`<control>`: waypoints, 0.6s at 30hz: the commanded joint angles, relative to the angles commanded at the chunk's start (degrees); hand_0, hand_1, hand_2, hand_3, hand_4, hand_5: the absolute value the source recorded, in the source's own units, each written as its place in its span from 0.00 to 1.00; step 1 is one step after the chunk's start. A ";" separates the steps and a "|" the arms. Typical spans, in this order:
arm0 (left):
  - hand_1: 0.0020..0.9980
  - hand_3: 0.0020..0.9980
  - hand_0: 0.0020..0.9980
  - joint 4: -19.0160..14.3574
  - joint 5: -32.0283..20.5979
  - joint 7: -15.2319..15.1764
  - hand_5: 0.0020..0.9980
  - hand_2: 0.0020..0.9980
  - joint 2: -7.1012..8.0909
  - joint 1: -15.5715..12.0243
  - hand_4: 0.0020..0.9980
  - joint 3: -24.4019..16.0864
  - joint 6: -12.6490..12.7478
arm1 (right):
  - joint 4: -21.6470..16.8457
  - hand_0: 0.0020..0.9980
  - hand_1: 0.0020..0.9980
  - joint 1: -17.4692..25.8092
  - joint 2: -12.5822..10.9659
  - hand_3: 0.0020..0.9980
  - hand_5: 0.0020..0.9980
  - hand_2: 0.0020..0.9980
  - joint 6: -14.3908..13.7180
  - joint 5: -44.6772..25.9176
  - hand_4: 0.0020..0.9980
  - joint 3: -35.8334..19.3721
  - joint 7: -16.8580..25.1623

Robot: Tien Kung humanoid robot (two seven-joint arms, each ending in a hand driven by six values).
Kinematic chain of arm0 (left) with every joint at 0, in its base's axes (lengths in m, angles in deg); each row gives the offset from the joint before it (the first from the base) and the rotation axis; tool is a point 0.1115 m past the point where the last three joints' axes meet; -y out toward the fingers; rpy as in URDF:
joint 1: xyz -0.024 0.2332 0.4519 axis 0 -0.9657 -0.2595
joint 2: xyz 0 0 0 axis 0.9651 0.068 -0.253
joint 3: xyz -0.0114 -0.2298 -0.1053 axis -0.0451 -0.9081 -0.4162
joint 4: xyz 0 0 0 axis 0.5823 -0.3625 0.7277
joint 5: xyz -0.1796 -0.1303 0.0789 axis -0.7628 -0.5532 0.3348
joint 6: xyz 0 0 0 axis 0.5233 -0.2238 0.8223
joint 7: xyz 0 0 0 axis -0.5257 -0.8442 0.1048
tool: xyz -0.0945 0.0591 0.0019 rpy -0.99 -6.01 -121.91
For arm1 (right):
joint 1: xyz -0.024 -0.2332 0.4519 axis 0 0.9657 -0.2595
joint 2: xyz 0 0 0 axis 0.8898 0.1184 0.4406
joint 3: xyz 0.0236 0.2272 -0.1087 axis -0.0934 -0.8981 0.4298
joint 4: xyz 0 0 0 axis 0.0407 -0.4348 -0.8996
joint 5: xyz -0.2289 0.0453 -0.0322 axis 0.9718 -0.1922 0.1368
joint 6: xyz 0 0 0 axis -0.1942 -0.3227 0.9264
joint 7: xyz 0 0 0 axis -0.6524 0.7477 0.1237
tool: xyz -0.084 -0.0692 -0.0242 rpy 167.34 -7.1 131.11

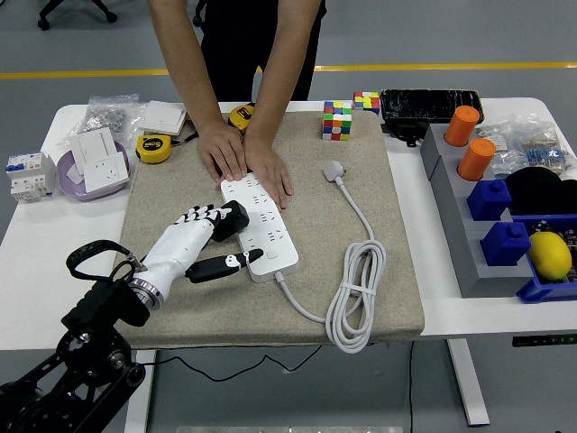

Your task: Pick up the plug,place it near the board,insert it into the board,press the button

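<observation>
A white counter [54, 244] carries a beige felt mat [397, 271], with grey floor and a yellow line beyond its far edge. At 7 o'clock the black left arm rises from the lower left corner, and its white left robot hand [194, 242] lies over the mat's near left part. The fingers [206, 215] are loosely curled around a black block [233, 219] set against the left side of the white power strip [260, 224], and the thumb [225, 264] stretches out to touch the strip's near left corner. Whether the hand truly grips the block cannot be told.

At 5 o'clock the strip's white cable [355, 298] lies in a bundled loop on the mat, then runs up to the white plug [334, 170], which lies free on the mat just right of centre, apart from the strip and from either hand.

At 3 o'clock sits a grey rack [451, 216] with 2 orange cylinders [469, 144], 2 blue blocks [496, 221] and a lemon [550, 255].

Just above centre, a person's 2 hands [243, 158] press flat on the strip's far end. At 12 o'clock stand 2 Rubik's cubes [338, 120]; at 10 o'clock lie 2 yellow tape measures [154, 148] and a purple bowl [68, 180] holding white sockets.
</observation>
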 joint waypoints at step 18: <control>1.00 0.96 1.00 -0.41 -0.16 0.00 1.00 0.96 0.23 2.06 1.00 2.91 0.06 | 0.00 0.86 0.85 0.20 -0.01 0.86 1.00 0.83 0.08 0.56 1.00 -0.12 -0.12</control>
